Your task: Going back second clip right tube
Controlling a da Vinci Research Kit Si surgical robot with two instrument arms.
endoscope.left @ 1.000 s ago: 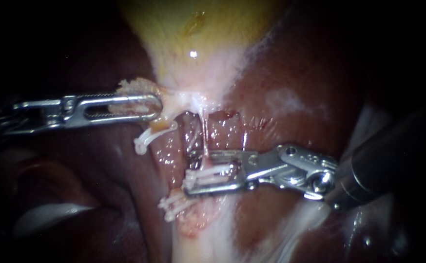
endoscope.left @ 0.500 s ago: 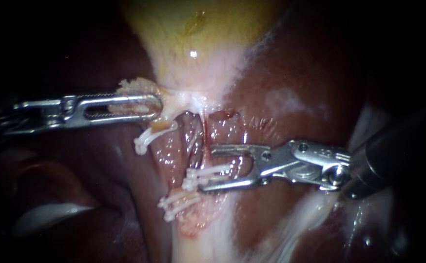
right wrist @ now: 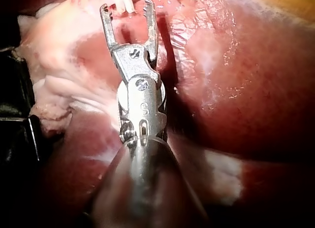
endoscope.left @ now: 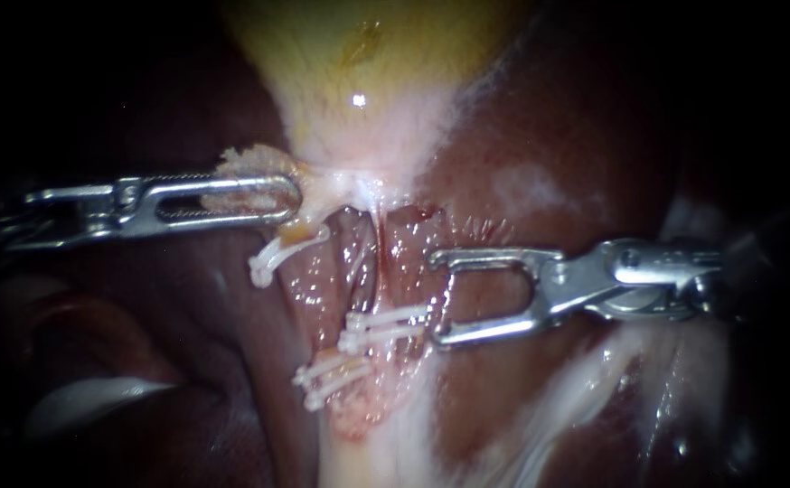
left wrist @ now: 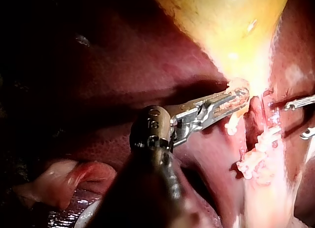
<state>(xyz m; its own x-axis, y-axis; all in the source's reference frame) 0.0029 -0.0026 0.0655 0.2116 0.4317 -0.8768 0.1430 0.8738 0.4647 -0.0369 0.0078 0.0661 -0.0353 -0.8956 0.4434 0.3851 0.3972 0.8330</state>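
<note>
Right instrument (endoscope.left: 433,300) withdrawn from clip (endoscope.left: 386,323), jaws parted (empty), left instrument (endoscope.left: 288,199) gripping gallbladder (endoscope.left: 368,81)

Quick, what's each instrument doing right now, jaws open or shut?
Left instrument: jaws shut on tissue by the gallbladder.
Right instrument: jaws open, holding nothing.

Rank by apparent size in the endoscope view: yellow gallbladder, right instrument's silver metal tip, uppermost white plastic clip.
1. Yellow gallbladder, though partly out of view
2. Right instrument's silver metal tip
3. Uppermost white plastic clip, clearly smallest
</note>
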